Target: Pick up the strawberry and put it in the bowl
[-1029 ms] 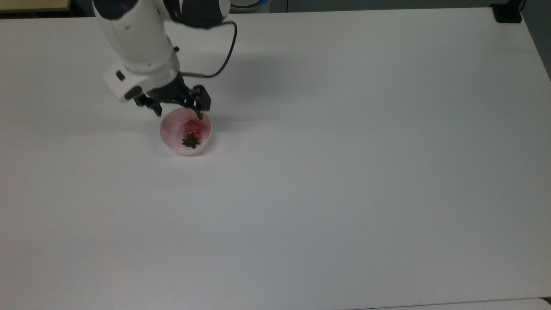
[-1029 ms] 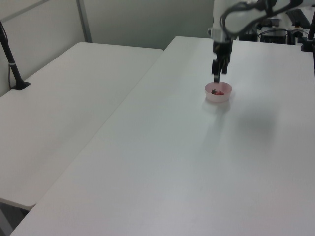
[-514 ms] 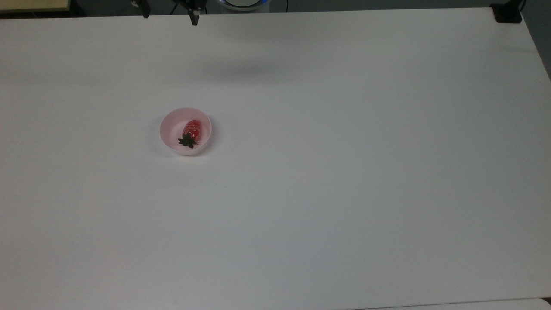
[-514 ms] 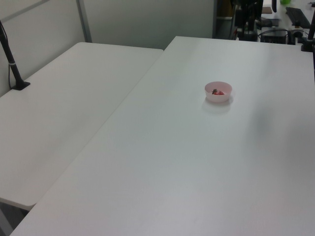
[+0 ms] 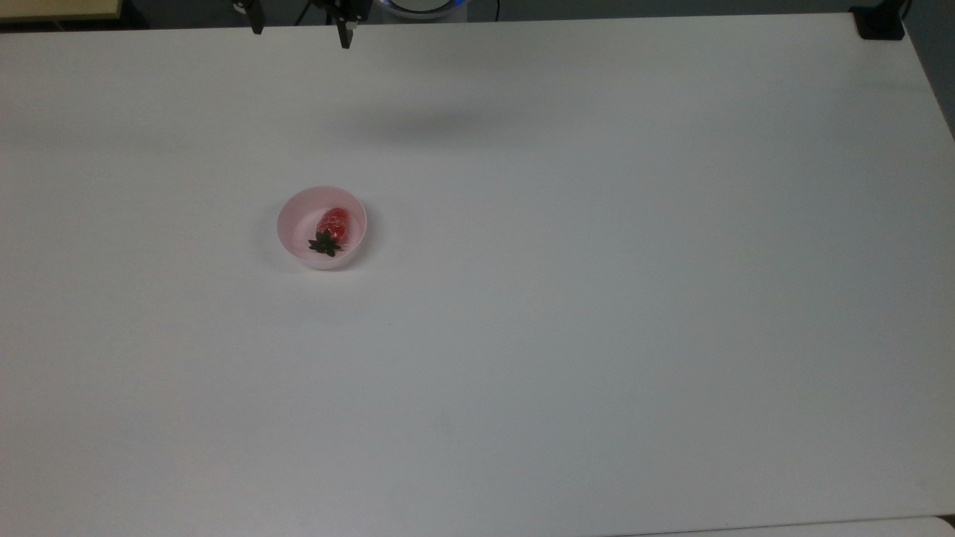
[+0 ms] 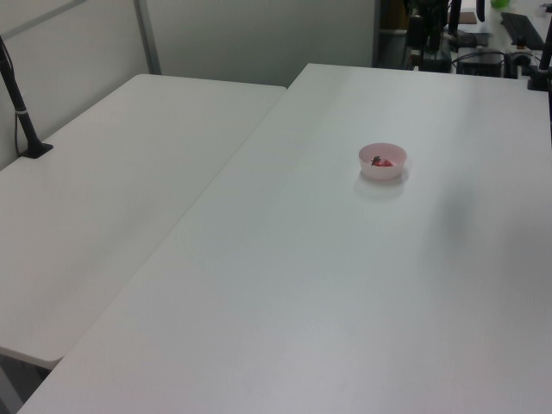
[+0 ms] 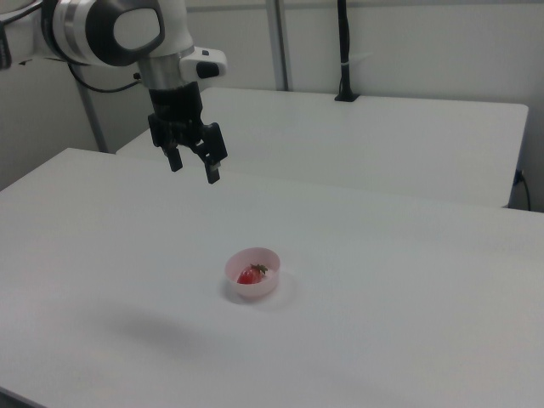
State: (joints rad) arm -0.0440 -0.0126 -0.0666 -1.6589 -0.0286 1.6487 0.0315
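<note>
The pale pink bowl (image 5: 295, 216) stands on the white table, left of centre in the top view. The red strawberry (image 5: 333, 223) lies inside it, its green cap toward the top view's bottom. In the right view my gripper (image 7: 195, 168) hangs open and empty, well above the table, up and to the left of the bowl (image 7: 255, 289) and the strawberry (image 7: 250, 276). The top view cuts the gripper (image 5: 301, 28) off at its top edge, with just two dark fingertips (image 5: 345, 33) in frame. The left view has the bowl (image 6: 382, 172) at mid right.
The white table (image 5: 597, 298) spreads wide around the bowl. A black clamp (image 5: 880, 22) sits at its corner in the top view's upper right. A second white table (image 6: 121, 181) with a black post (image 6: 17, 95) adjoins it on the left view's left.
The gripper has lifted from just above the bowl to high up near the table's far edge. The strawberry stays in the bowl.
</note>
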